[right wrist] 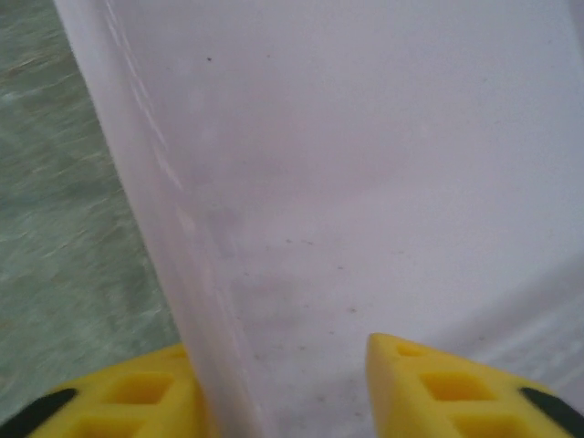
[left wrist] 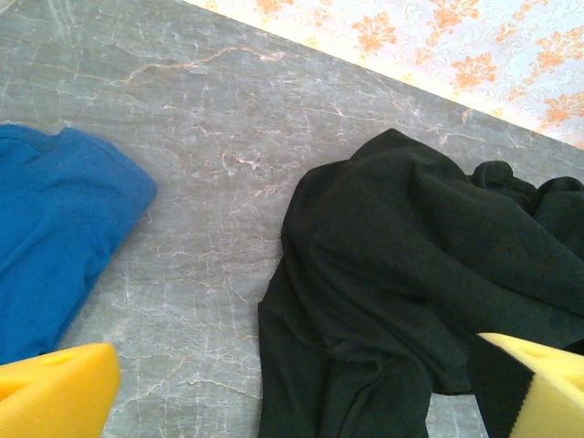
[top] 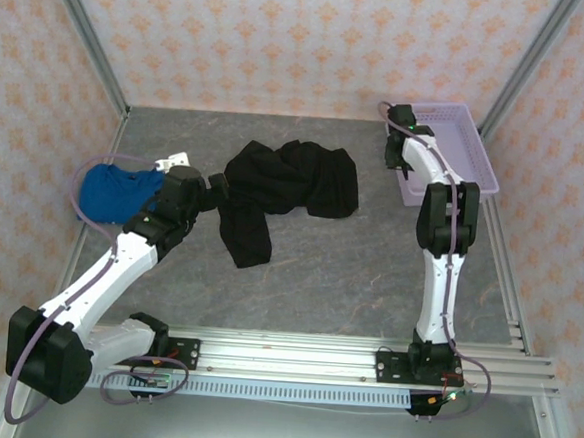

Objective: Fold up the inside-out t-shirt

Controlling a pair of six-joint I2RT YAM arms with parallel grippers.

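Top external view: the inside-out t-shirt (top: 289, 184), plain black, lies crumpled on the grey marbled table (top: 359, 269) a little left of centre, one part trailing toward the near edge. A bright blue garment (top: 119, 189) sits bunched at the table's left side, well apart from the black cloth. The left gripper (top: 217, 184) reaches in between the two garments, at the black shirt's left edge. The right arm stretches to a lavender plastic basket (top: 478, 142) at the far right.

Left wrist view: yellow fingers (left wrist: 55, 392) stand wide apart, nothing between them but table and the edge of the shirt below.

Right wrist view: the right gripper (right wrist: 278, 347) straddles the basket's pale wall, one yellow finger on each side. Whether the jaws press on that wall cannot be told.
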